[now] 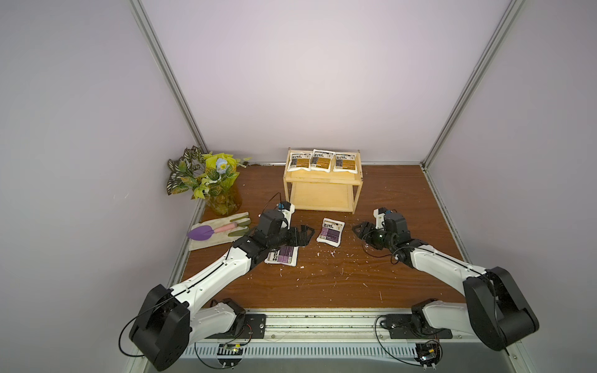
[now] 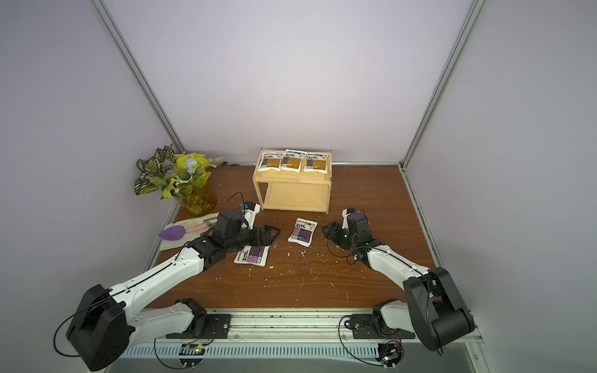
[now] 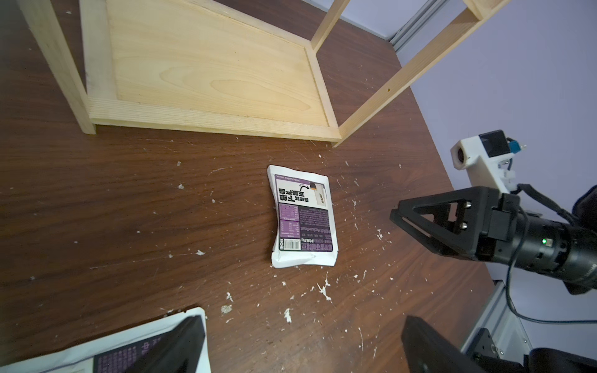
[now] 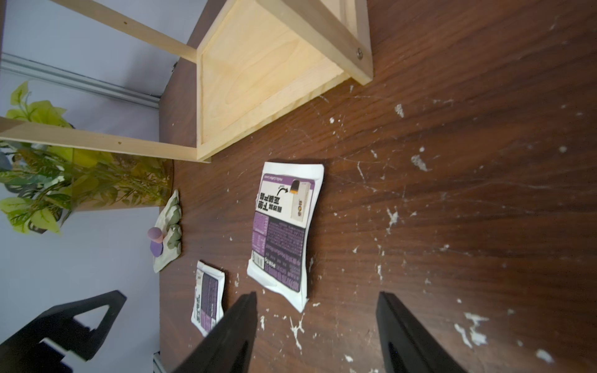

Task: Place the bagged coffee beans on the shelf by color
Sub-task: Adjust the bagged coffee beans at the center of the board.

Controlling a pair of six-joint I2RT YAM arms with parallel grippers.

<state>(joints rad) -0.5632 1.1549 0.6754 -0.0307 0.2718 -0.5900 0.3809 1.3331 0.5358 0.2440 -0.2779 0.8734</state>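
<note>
Brown wood desk (image 1: 323, 284), white specks all over it, inside a grey-walled booth. 2 robot arms reach in from the near edge.

Shelf (image 1: 321, 181): pale wood, 2 tiers, stands at the middle of the far edge. On its top tier lie 3 white pouches w/ orange-brown labels (image 1: 322, 160), flat in a row, labels up. The middle one sits a bit over its neighbours' edges.

Ctr pouch (image 1: 330, 232) (image 3: 303, 219): white w/ a purple label, flat on the desk centre, just in front of the shelf & not touching it. It lies between the 2 grippers.

L pouch (image 1: 284, 256): also purple, flat on the desk left of centre, partly hidden under the L arm's wrist.

L gripper (image 1: 303, 234): jaws spread wide, grasping nothing. It sits just left of the ctr pouch, apart from it & over the L pouch's far end. In the L wrist view one finger (image 3: 181, 342) overlaps that pouch; can't tell if it touches.

R gripper (image 4: 317, 294) (image 1: 358, 231): jaws apart, nothing between them. It is low over the desk, right of the ctr pouch, pointing at it w/ a gap.

Far L corner: plant (image 1: 206, 181) in an amber vase. Along the L edge a pale glove (image 1: 223, 240) w/ a purple trowel (image 1: 200, 232) lying on it.
</note>
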